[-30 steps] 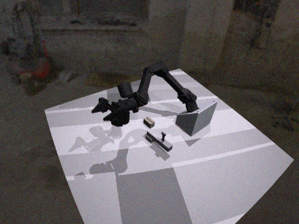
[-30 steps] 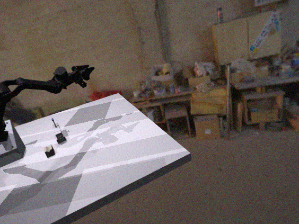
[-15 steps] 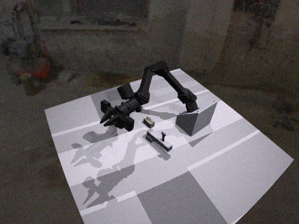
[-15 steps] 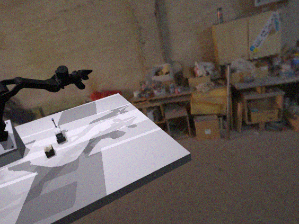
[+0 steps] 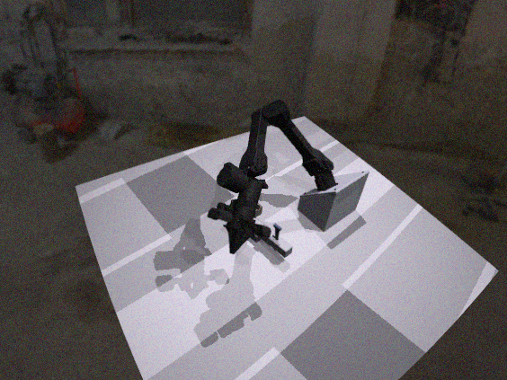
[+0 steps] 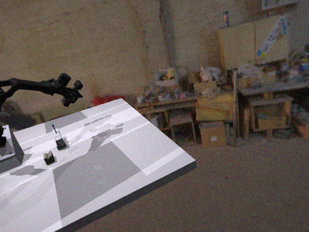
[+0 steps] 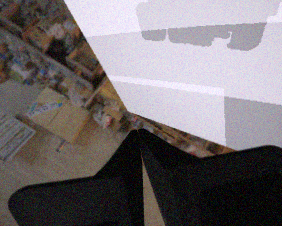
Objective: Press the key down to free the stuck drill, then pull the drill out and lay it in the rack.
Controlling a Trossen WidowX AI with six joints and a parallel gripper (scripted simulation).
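My gripper [image 5: 232,251] [image 6: 81,96] [image 7: 138,135] is shut with its fingertips together and nothing between them. It hangs above the table and points down in the top view, with the small fixture behind it. The fixture, a narrow bar-like block [image 5: 284,246] [image 6: 61,145], stands on the table. A thin upright piece with a dark head [image 5: 277,230] [image 6: 53,127] rises from it; it is too small to tell whether this is the drill or the key. A small notched block [image 6: 49,158], apparently the rack, stands beside the fixture; the arm mostly hides it in the top view.
The arm stands on a grey wedge-shaped base [image 5: 343,205] [image 6: 17,146], near the fixture. The table [image 5: 386,243] [image 6: 164,159] carries broad patches of shadow, and its edges show in all three views. The wrist view shows neither the fixture nor the notched block.
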